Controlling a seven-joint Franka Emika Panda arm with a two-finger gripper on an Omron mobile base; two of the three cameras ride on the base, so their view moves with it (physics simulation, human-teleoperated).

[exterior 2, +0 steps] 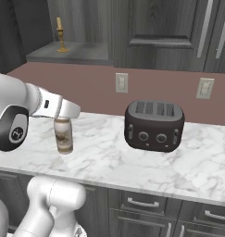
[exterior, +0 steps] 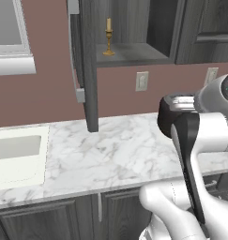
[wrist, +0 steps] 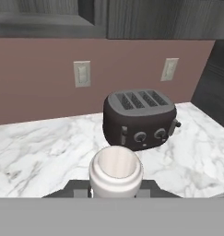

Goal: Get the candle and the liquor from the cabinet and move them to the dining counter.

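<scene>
Clenched in the hand [wrist: 115, 193]: the liquor [wrist: 115, 169], upright, near the toaster [wrist: 140, 117]. Keep level; swing clear of it.

A dark four-slot toaster [exterior 2: 154, 126] stands on the marble counter [exterior 2: 132, 162] against the brownish-pink wall; two pale outlets [exterior 2: 121, 82] sit on that wall above it; a white sink [exterior: 17, 157] is set into the counter at its far left.
</scene>
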